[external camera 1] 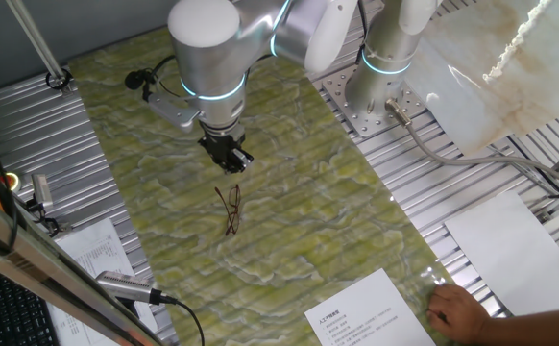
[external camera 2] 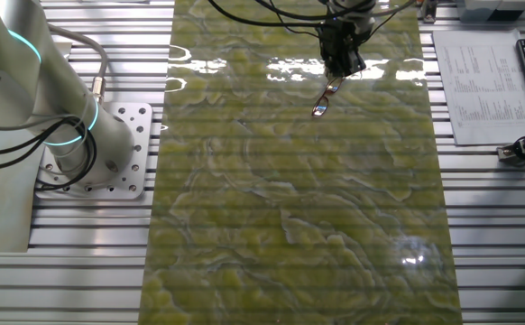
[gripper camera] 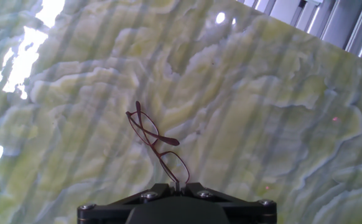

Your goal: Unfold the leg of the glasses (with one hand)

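A: Glasses (external camera 1: 230, 210) lie on the green marbled mat (external camera 1: 289, 240), at 6 o'clock from the hand (external camera 1: 233, 161); legs look folded.

B: Other fixed view: glasses (external camera 2: 325, 97) just below hand (external camera 2: 344, 63). Aluminium table (external camera 2: 479, 226) around the mat.

A: Hand view: glasses (gripper camera: 157, 144) at 12 o'clock. Jaw state? Closed, empty.

Glossy marbled mat (gripper camera: 262, 112); thin wire glasses (gripper camera: 159, 146).

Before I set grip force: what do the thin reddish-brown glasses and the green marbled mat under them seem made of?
The thin reddish-brown glasses look like fine metal wire with a dark satin finish, judging by the hair-thin rims and legs; lenses clear. The green marbled mat appears to be glossy printed plastic or vinyl: it mirrors the lights in bright patches.
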Tool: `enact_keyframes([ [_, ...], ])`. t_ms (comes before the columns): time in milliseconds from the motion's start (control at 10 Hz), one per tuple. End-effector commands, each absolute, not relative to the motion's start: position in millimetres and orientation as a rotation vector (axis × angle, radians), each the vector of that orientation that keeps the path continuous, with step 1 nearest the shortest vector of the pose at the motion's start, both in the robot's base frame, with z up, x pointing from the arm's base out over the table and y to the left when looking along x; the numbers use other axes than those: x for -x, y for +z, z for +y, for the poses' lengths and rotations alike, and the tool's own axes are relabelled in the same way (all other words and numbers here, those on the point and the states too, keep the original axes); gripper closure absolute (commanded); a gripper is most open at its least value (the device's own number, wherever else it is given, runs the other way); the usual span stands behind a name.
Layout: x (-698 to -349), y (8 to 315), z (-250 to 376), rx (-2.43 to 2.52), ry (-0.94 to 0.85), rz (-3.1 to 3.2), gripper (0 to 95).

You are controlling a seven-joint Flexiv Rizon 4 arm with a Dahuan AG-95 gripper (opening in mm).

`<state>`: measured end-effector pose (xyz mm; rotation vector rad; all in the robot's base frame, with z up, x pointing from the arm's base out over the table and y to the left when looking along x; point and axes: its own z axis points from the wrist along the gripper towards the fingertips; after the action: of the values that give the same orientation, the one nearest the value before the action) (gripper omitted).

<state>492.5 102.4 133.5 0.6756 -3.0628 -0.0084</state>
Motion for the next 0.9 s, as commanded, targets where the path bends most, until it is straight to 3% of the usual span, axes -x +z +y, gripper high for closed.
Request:
enact_keyframes([
  [100,-492.2,133.8,102.6,-0.703,-0.007,-3.053,95.0],
  [900,-492.1,133.8,102.6,-0.724,-0.010,-3.050,95.0],
])
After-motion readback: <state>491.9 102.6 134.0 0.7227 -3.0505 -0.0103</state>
